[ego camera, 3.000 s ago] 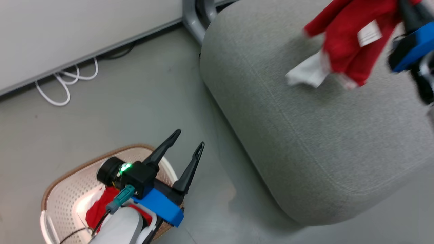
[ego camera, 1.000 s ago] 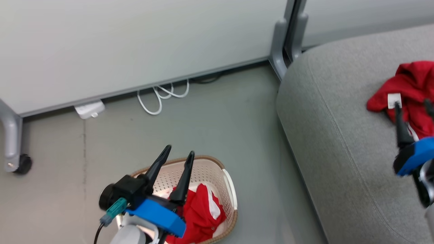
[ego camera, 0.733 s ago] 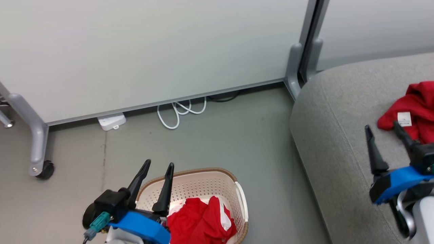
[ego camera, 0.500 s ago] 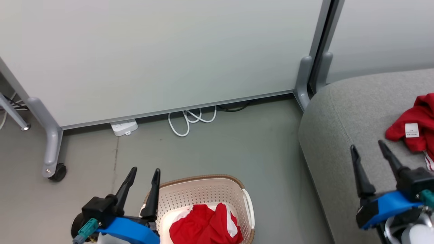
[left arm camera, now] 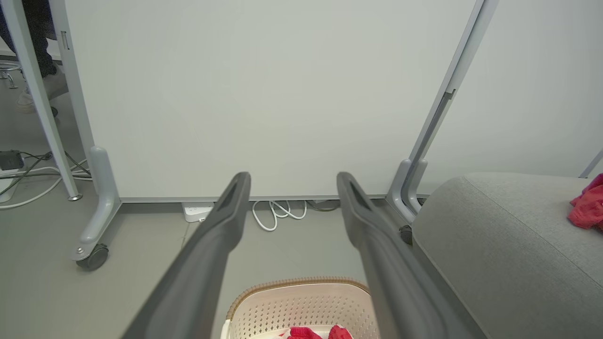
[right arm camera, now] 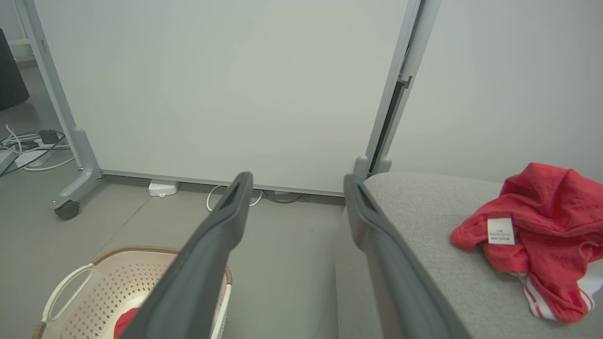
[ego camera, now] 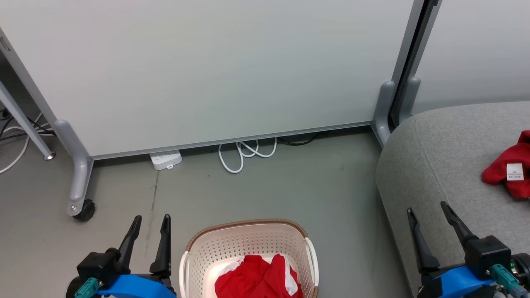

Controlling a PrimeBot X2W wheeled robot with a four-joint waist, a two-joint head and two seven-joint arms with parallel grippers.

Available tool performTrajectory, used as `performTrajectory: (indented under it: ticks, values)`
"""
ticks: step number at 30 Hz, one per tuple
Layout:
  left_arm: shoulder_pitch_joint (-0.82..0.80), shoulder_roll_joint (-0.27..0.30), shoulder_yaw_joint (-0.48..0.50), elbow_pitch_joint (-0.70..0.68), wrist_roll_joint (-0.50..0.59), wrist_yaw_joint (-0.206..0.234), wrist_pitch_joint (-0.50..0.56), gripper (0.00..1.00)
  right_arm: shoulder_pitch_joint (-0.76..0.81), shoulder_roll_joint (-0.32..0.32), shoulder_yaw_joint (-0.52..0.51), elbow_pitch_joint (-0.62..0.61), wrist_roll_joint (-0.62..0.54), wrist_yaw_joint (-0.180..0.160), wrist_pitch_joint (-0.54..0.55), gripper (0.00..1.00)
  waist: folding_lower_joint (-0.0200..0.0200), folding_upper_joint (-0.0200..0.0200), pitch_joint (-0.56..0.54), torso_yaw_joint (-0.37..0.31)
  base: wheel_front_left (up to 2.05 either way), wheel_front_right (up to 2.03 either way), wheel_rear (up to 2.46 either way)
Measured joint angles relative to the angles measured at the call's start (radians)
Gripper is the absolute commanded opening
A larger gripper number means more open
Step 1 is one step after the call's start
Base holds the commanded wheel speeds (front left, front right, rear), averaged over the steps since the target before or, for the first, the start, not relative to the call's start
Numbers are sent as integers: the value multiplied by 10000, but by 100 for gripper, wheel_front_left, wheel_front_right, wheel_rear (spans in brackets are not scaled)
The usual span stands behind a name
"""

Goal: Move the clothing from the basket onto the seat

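Observation:
A cream basket with a brown rim stands on the floor at the bottom centre, and a crumpled red and white garment lies inside it. To the right, the grey seat carries another red garment with a white label, seen in large part in the right wrist view as the red garment. My left gripper is open and empty, left of the basket. My right gripper is open and empty over the seat's left edge, left of that garment.
A pale partition on grey wheeled legs runs across the back. A white power strip and looped white cable lie at its foot. More cables trail at the far left. Grey floor lies between basket and seat.
The head camera has swung left and tilted up, so the scene has shifted. My right gripper let go of the red garment on the seat and drew back from it. Both grippers are now open.

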Motion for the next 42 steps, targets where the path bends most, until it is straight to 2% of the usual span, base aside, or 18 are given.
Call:
performTrajectory:
  ticks: [15, 23, 28, 34, 42]
  values:
    - [165, -86, 159, 198, 86, 0, 0, 100, 56, 86, 67, -159, -228, 0, 86, 100, 0, 0, 59, 261, 0, 0, 0]
    - [172, -105, 240, 109, 113, 0, 0, 100, 18, 82, 73, -265, -224, 0, 88, 100, 0, 0, 390, 184, 0, 0, 0]
    - [-153, -96, 84, 98, 146, 0, 0, 100, -485, 86, 163, -426, -184, 0, 54, 100, 0, 0, 1031, -18, 0, 0, 0]
    - [-975, -98, -326, 255, 153, 0, 0, 100, -1363, 111, 272, -598, -111, 0, -102, 100, 2, 0, 2297, -320, 0, 0, 0]
    - [-2180, 184, -1402, 1597, 144, 0, 2, 100, -2676, 100, 773, -499, -92, 0, -453, 100, 2, 0, 4096, -1027, 0, 0, 0]
